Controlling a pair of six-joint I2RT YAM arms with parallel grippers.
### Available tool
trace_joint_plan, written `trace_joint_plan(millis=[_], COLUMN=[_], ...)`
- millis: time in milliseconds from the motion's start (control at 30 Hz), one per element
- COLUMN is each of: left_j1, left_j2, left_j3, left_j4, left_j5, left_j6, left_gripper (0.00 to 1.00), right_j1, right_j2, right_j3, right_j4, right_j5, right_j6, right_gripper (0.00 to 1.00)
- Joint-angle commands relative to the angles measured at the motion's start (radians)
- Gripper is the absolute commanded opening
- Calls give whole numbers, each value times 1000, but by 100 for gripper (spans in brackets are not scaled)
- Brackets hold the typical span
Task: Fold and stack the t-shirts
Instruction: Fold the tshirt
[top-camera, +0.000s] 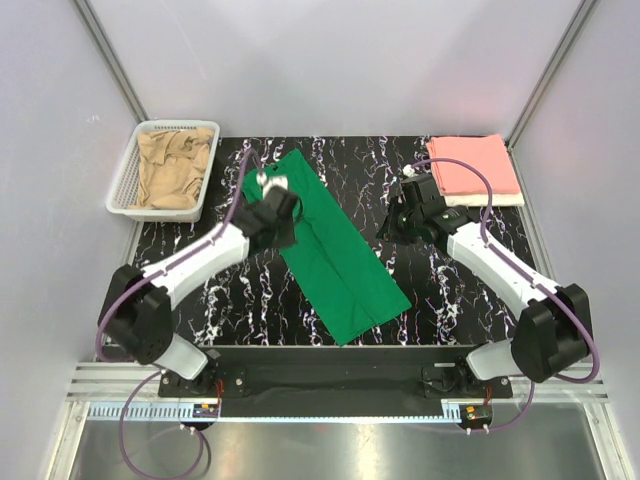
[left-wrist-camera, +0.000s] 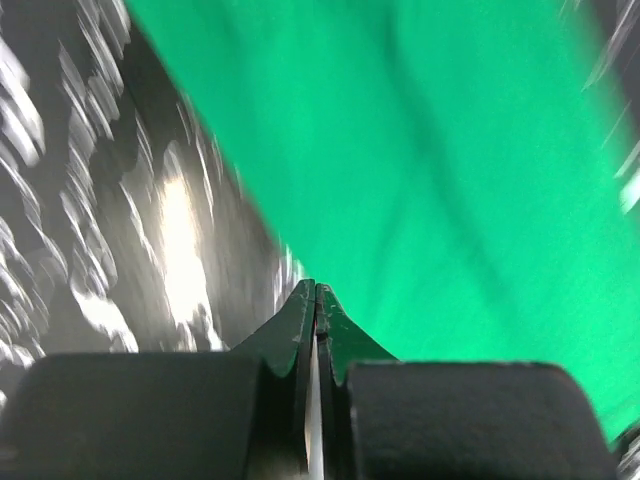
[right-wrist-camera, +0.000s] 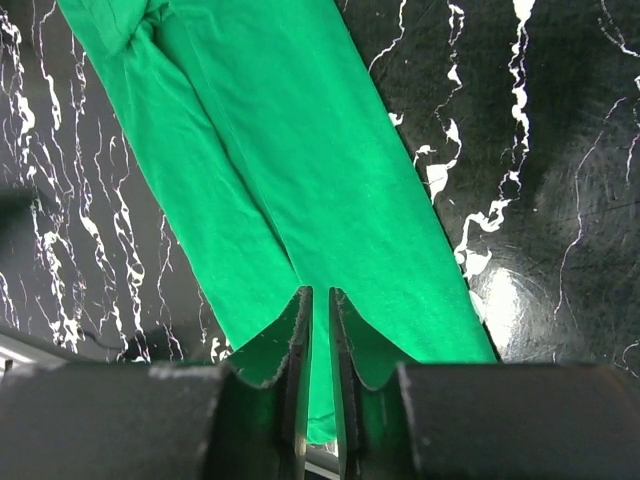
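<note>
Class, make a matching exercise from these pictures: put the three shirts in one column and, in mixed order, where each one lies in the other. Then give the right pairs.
Things:
1. green shirt
2. tan shirt
3. pink shirt

Places:
A. folded at the far right corner of the table
B. crumpled in the white basket
C. spread as a long strip in the middle of the table

Pairs: 1-C, 2-B, 3-A

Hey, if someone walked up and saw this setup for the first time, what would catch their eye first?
Probably the bright green t-shirt, folded into a long strip lying diagonally across the middle of the black marbled table, with the left end effector at its far end. Next, the salmon pink t-shirt folded on a white one at the far right corner, and the tan-beige t-shirt crumpled in the white mesh basket far left.
</note>
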Motion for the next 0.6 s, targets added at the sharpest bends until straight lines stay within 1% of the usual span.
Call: trace_joint_plan(millis=[0,33,67,100,133,333,367,433,467,567], left_j1=[118,142,163,200,214,289,307,323,330,329], left_j2=[90,128,209,251,327,549,608,667,720,809], left_j3=[154,221,257,294,361,596,620,691,712,801], left_j4=[37,37,35,32,31,18,14,12,12,12], left_j5=[-19,-17,-14,-5,4,-5,3,54,75,130], left_j6=[92,98,103,113,117,134,135,135,135,140], left_gripper=[0,0,0,0,0,0,0,0,0,0], right_j1=[-5,-5,-5,-5,-5,-5,-5,-5,-5,-4], right_j2=[-11,-11,-11,-7,-4,38,42,55,56,69], right_j3=[1,0,1,3,10,52,64,72,72,67], right_j4=[59,65,79,85,99,148,155,180,191,237], right_j5=[-20,-18,-23,-23,-29,-64,-67,-72,-72,-59], right_j6=[-27,-19,-16,-10,1,29,33,45,52,72], right_gripper=[19,19,19,19,19,19,19,19,18,18])
